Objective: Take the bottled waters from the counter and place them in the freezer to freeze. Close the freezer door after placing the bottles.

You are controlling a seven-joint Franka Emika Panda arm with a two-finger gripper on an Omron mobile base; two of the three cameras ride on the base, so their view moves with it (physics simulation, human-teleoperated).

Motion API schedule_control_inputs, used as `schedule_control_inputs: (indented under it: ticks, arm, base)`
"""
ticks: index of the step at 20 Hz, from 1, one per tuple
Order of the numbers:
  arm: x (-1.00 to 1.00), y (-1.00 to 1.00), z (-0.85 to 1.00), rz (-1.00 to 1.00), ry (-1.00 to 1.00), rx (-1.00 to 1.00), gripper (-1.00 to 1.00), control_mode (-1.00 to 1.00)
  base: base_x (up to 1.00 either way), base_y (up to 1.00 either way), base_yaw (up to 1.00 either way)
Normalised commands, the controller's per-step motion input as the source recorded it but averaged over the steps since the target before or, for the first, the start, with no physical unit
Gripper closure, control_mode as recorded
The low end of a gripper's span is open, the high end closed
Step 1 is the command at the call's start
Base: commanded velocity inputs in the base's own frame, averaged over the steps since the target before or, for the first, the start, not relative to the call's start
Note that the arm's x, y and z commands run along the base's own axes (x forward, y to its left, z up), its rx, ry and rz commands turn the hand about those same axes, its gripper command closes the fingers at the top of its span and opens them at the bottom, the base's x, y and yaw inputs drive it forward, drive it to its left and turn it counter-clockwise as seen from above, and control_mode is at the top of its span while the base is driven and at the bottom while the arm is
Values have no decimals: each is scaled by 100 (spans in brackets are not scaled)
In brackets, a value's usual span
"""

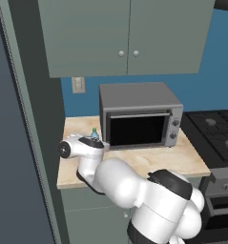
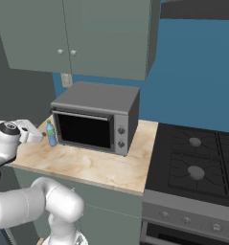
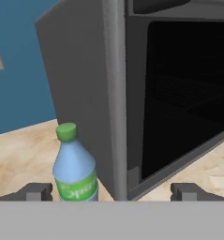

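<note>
Two base cams sit behind the arm and look forward and down at the counter (image 1: 149,162). The left one is off to the left, so the toaster oven (image 1: 139,116) faces it nearly square. The right one sits further right and catches the oven at an angle, plus more of the stove (image 2: 197,162). Both share the counter, oven and wall cabinets (image 2: 77,33). The hand cam is low and really close, looking level at the oven's left front corner and the blue bottle (image 3: 75,171).
</note>
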Motion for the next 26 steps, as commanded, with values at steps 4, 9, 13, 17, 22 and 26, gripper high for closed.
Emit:
schedule_control_inputs:
  ticks: [4, 9, 13, 17, 22, 26]
  arm:
    - [15, 16, -5, 0, 0, 0, -100, -100]
    - [6, 9, -4, 0, 0, 0, -100, -100]
    - [7, 8, -9, 0, 0, 0, -100, -100]
    - [11, 10, -11, 0, 0, 0, -100, -100]
    - [20, 7, -13, 0, 0, 0, -100, -100]
    - [13, 4, -9, 0, 0, 0, -100, -100]
  base:
    - [0, 0, 0]
    - [0, 0, 0]
    - [0, 0, 0]
    - [0, 0, 0]
    - [0, 0, 0]
    - [0, 0, 0]
